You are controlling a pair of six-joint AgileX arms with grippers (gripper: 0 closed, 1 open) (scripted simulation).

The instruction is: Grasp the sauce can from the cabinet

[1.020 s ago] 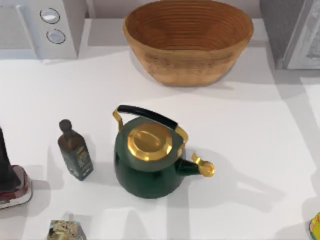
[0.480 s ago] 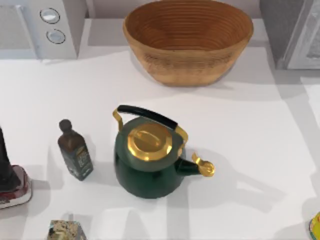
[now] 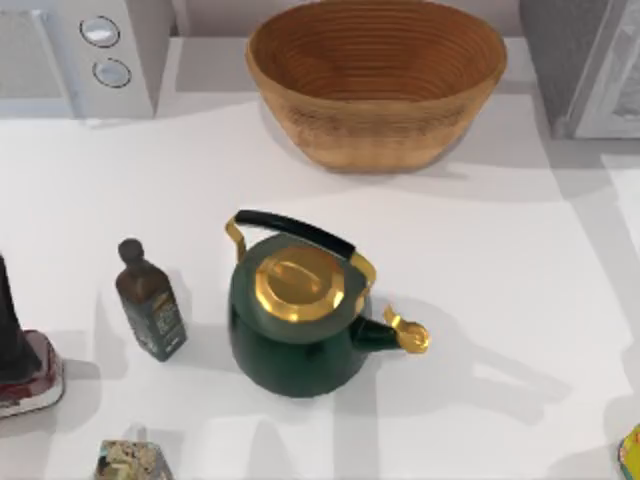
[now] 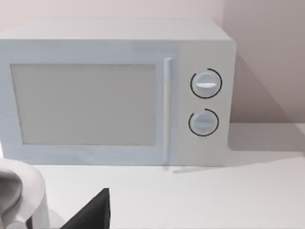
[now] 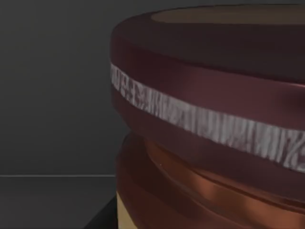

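Observation:
The sauce can (image 5: 214, 119) looms very close in the right wrist view, inside a dark grey cabinet interior. It has a maroon lid band with a pale streaked stripe, a coppery-brown body and a tan strip low down. A dark piece of my right gripper (image 5: 102, 218) shows beside the can's foot. My left arm (image 3: 10, 325) stands parked at the table's left edge. A dark piece of my left gripper (image 4: 90, 214) shows in front of the microwave (image 4: 119, 90).
A green kettle (image 3: 295, 325) with a gold lid stands mid-table. A dark bottle (image 3: 150, 300) is to its left and a wicker basket (image 3: 375, 85) behind it. The microwave (image 3: 90, 50) is at back left and the grey cabinet (image 3: 590, 65) at back right.

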